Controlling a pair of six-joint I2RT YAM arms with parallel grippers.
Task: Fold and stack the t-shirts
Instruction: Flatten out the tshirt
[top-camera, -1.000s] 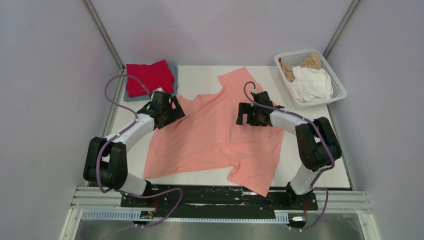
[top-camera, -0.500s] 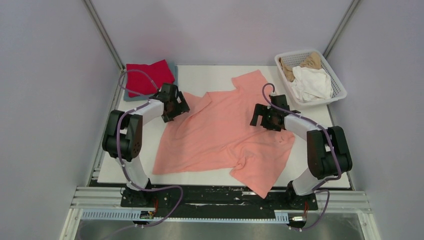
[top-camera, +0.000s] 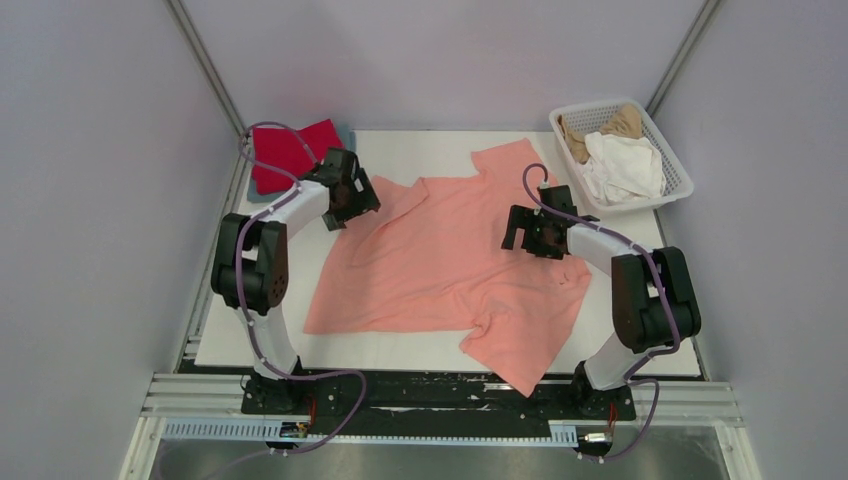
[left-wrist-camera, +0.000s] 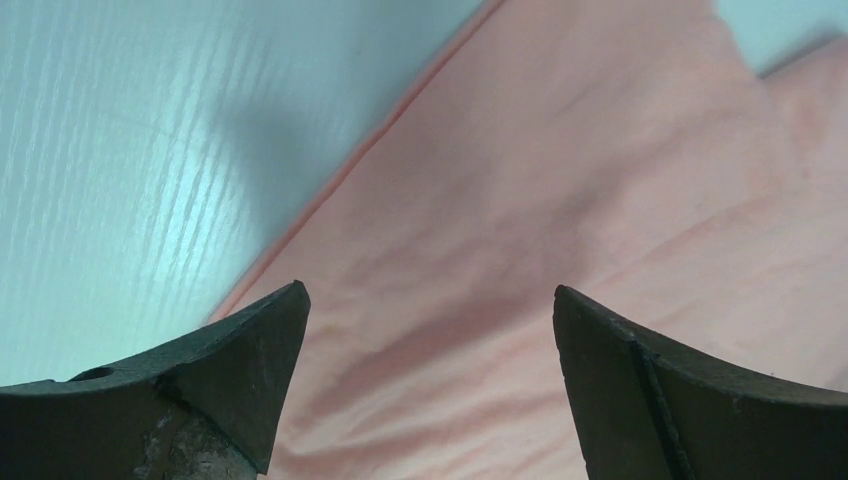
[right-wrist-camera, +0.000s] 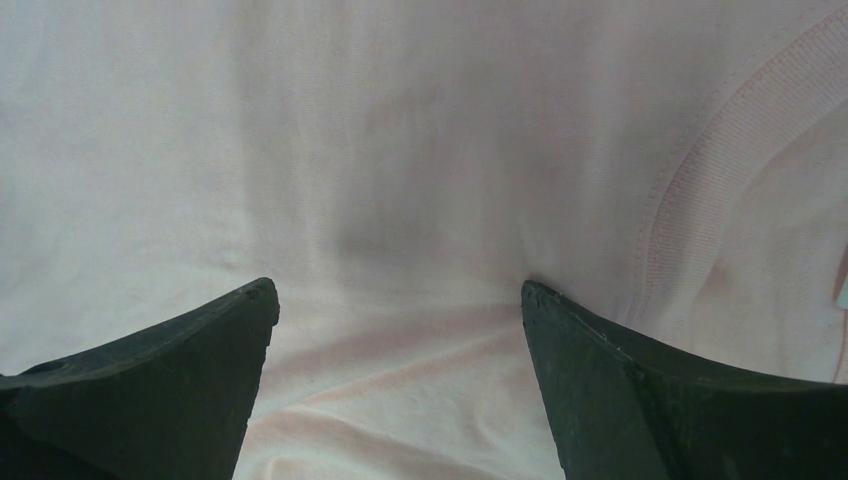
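Note:
A salmon-pink t-shirt (top-camera: 445, 255) lies spread and rumpled across the white table, one sleeve toward the far side, another part hanging toward the near edge. My left gripper (top-camera: 352, 200) hovers over the shirt's left edge, open, with only pink cloth (left-wrist-camera: 520, 200) and bare table between its fingers. My right gripper (top-camera: 528, 232) is open over the shirt's right part, near a ribbed hem or collar seam (right-wrist-camera: 700, 180). A folded bright red t-shirt (top-camera: 290, 150) rests on a grey-blue one (top-camera: 346, 136) at the far left corner.
A white lattice basket (top-camera: 668, 160) at the far right corner holds a white shirt (top-camera: 620, 165) and a tan one (top-camera: 620, 122). Grey walls and metal posts enclose the table (top-camera: 420, 150). The arms' bases sit on a black rail at the near edge.
Both arms moved a little to the right, the left one also toward the far side; the shirt shifted slightly right. Over the last half second the left gripper edged slightly farther back.

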